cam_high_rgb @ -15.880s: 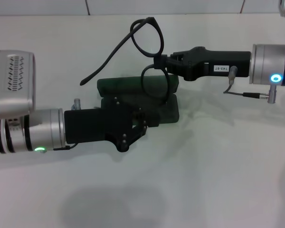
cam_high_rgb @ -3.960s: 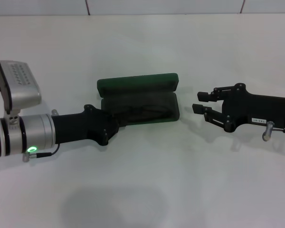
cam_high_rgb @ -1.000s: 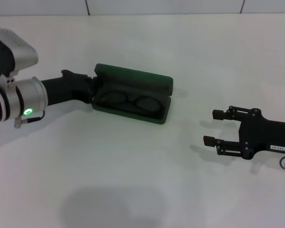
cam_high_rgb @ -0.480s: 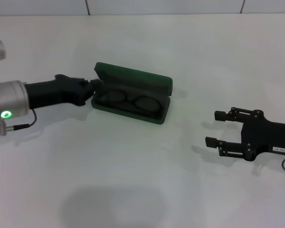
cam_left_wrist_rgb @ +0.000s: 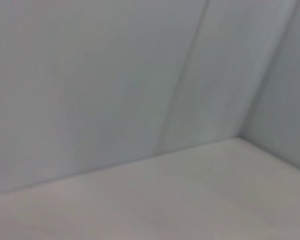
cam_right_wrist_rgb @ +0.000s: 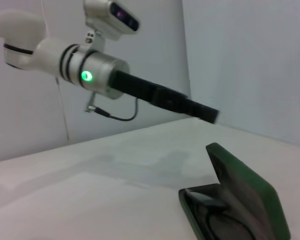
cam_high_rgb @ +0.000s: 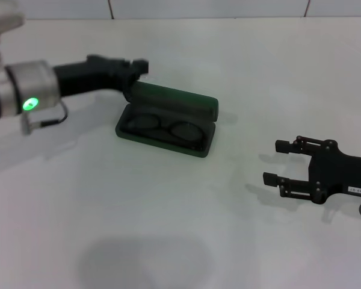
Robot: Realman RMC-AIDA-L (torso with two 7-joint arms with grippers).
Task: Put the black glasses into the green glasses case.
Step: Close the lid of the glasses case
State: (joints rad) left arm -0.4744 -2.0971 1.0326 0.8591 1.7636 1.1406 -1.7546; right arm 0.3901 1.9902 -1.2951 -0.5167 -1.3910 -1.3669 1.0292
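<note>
The green glasses case [cam_high_rgb: 207, 146] lies open in the middle of the table, with its lid [cam_high_rgb: 180, 100] standing up at the back. The black glasses [cam_high_rgb: 166, 128] lie inside it, lenses up. My left gripper [cam_high_rgb: 138, 65] is shut and empty, and hovers just above the left end of the lid. The right wrist view shows a gap between that gripper [cam_right_wrist_rgb: 211, 115] and the case [cam_right_wrist_rgb: 260, 200]; the glasses [cam_right_wrist_rgb: 213, 209] show dark inside. My right gripper [cam_high_rgb: 275, 161] is open and empty, low over the table to the right of the case.
The white table [cam_high_rgb: 168, 229] ends at a tiled wall [cam_high_rgb: 204, 7] behind. The left wrist view shows only the wall [cam_left_wrist_rgb: 115, 75] and the table surface.
My left gripper has moved from the case's left end to above the lid's left corner. The case has turned a little, the glasses have gone from my right gripper into it, and that gripper has moved down and away to the right.
</note>
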